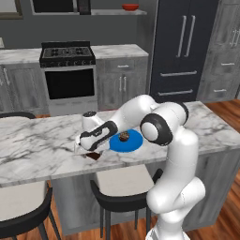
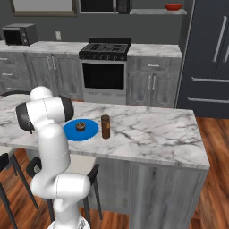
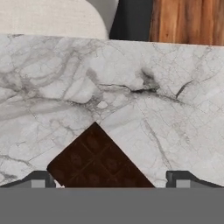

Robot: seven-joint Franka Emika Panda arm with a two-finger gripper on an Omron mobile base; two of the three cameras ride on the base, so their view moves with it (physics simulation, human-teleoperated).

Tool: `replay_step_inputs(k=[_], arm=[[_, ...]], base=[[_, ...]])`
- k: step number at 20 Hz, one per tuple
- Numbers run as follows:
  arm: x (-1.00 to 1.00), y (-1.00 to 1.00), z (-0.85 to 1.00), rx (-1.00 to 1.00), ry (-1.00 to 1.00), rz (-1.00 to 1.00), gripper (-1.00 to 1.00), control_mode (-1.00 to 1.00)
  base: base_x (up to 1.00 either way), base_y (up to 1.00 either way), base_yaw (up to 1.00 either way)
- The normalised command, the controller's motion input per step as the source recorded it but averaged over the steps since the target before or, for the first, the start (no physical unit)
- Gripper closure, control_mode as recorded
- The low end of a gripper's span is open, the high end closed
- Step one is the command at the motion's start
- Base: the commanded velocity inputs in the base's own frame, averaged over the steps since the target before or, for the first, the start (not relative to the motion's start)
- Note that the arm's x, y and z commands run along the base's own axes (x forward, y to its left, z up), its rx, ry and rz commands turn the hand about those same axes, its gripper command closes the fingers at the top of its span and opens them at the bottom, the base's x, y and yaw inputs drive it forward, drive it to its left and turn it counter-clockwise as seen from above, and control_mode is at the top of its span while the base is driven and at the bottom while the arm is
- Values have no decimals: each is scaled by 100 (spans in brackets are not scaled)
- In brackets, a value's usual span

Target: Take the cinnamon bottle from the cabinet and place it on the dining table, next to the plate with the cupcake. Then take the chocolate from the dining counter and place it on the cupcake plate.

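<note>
**Hand low over the chocolate**

While the cinnamon bottle [image 2: 105, 126] stands upright just beside the blue plate [image 2: 88, 131] holding the cupcake [image 2: 81, 126], the hand [image 3: 111, 180] hangs low over the chocolate [image 3: 97, 162], which lies flat on the marble surface [image 3: 175, 109]. Its fingertips [image 3: 39, 179] are spread wide, one on each side of the bar.

surface: white marble dining counter [image 2: 147, 134] with grey veins | on it: round blue plate [image 2: 80, 130] carrying a cupcake [image 2: 81, 126] | brown cinnamon bottle [image 2: 105, 126] upright just beside the plate | dark chocolate bar [image 3: 98, 162] flat near the counter's front edge
</note>
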Motion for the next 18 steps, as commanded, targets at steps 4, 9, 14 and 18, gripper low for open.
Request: replay_step_inputs(k=[4, 9, 14, 18], arm=[[0, 3, -30, 0, -1, 8, 100, -100], [0, 0, -6, 0, 0, 6, 100, -100], [0, -14, 49, 6, 0, 7, 100, -100], [0, -63, 89, 10, 0, 5, 100, -100]], base=[[0, 0, 0], [0, 0, 0], [0, 0, 0], [0, 0, 0]])
